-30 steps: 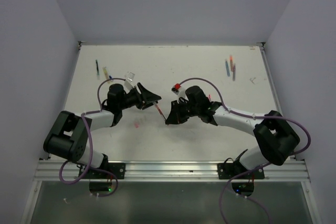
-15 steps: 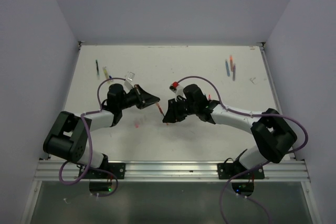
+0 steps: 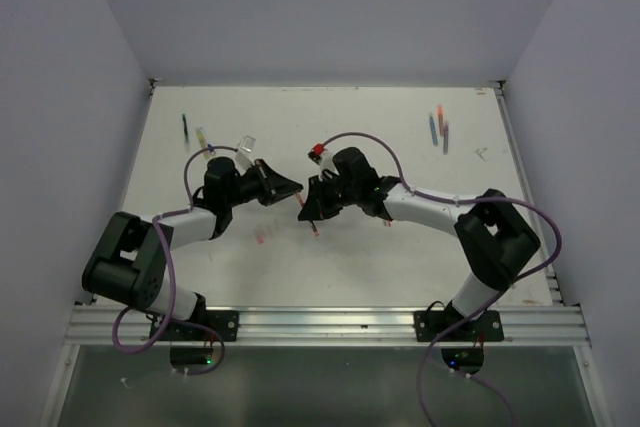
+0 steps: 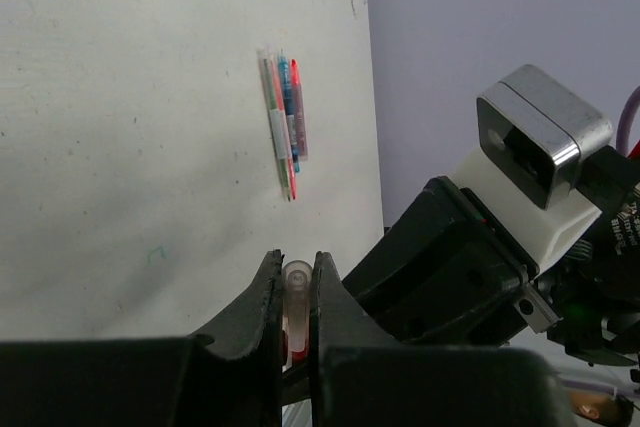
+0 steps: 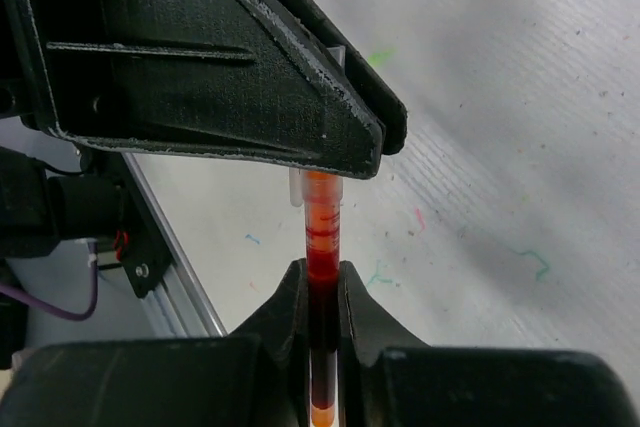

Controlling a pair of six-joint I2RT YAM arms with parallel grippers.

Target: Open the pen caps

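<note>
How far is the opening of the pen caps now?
Done: nothing I can confirm. In hand: the left pincer grips the clear cap, the right pincer the red barrel; cap not yet off. Left: the far-right pens and far-left pens, caps too small to judge, and the pens under the right arm.

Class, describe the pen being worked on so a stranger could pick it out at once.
On the white table, look to the middle, where the left gripper and right gripper meet. The red pen bridges them, clamped by both. The other pens lie loose near the far corners and under the right arm.
</note>
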